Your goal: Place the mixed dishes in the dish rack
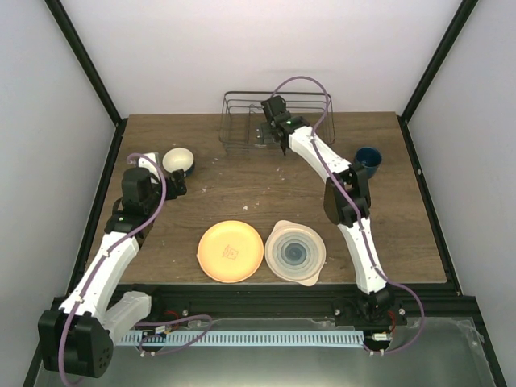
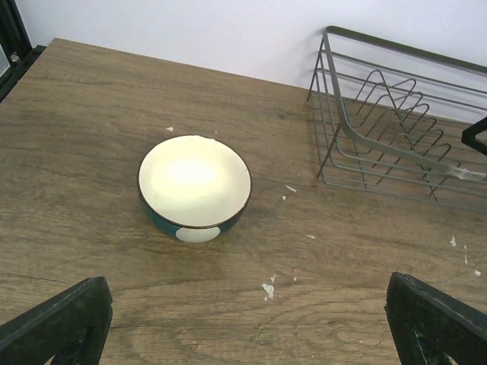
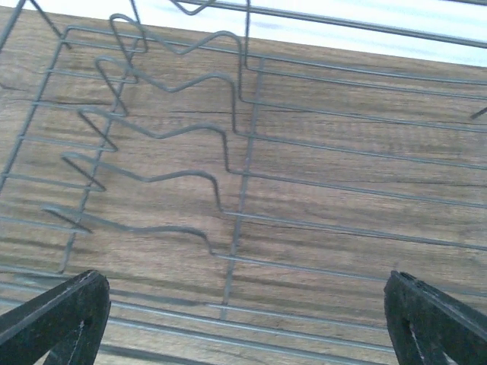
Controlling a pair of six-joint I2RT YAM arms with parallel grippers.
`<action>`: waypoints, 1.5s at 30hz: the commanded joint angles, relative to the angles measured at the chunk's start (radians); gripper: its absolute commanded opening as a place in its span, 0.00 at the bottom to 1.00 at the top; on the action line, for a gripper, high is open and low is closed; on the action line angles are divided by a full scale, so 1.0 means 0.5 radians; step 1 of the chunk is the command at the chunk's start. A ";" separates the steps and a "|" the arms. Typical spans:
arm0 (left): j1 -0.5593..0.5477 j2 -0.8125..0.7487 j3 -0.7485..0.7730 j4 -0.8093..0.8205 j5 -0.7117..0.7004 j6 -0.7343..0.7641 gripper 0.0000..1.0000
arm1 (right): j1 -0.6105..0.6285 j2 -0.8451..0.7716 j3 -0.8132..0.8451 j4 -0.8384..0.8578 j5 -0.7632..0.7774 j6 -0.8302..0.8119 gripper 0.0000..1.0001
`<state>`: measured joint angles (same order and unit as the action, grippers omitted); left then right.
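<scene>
Pincer status first: both are seen spread wide with nothing held. The left pincer (image 2: 245,308) is hung just short of the small white bowl (image 2: 194,182), which is sat upright on the bench (image 2: 91,114) at the far left. The right pincer (image 3: 245,304) is held low over the dish rack (image 3: 228,152) at the back edge, and only wire dividers and bare wood are shown under it. As for what could go sideways, the bowl could get shoved along the bench or tipped if a finger is landed on the rim instead of around the wall, since a glazed curve like that is probably not gripped easily. The rack looks light, so it could be snagged on a wire and dragged if the right pincer is lifted carelessly. A bump between the arms is also likely if the bowl is carried in while the rack is occupied. The orange plate (image 1: 230,251) and the pale blue-ringed plate (image 1: 295,252) are laid flat just beside each other near the front, so one may be nudged when the other is picked at. The dark blue mug (image 1: 368,160) is sat close to the right edge, where it could be knocked off. Counted up: one bowl, one mug, two plates, one rack. A striped plate can't be made out in any view.
</scene>
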<state>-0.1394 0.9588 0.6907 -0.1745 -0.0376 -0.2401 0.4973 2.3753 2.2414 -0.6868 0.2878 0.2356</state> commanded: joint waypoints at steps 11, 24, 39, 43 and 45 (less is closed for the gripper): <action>-0.009 0.040 -0.009 -0.013 -0.028 0.001 1.00 | -0.352 0.106 0.198 0.047 -0.184 0.017 1.00; -0.009 0.091 0.001 -0.004 -0.067 0.025 1.00 | -0.416 0.311 0.242 0.000 -0.301 0.003 1.00; -0.009 0.150 0.002 0.020 -0.020 0.031 1.00 | -0.413 0.295 0.032 -0.089 -0.434 -0.063 1.00; -0.007 0.151 0.005 0.020 -0.017 0.032 1.00 | -0.409 0.264 -0.055 -0.095 -0.487 -0.116 1.00; -0.008 0.150 0.011 0.018 -0.012 0.029 1.00 | -0.410 0.239 -0.113 -0.080 -0.497 -0.146 1.00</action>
<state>-0.1394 1.0317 0.6907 -0.1734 -0.0578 -0.2317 0.2867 2.5271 2.2433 -0.6842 0.0818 0.2039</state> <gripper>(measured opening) 0.997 0.999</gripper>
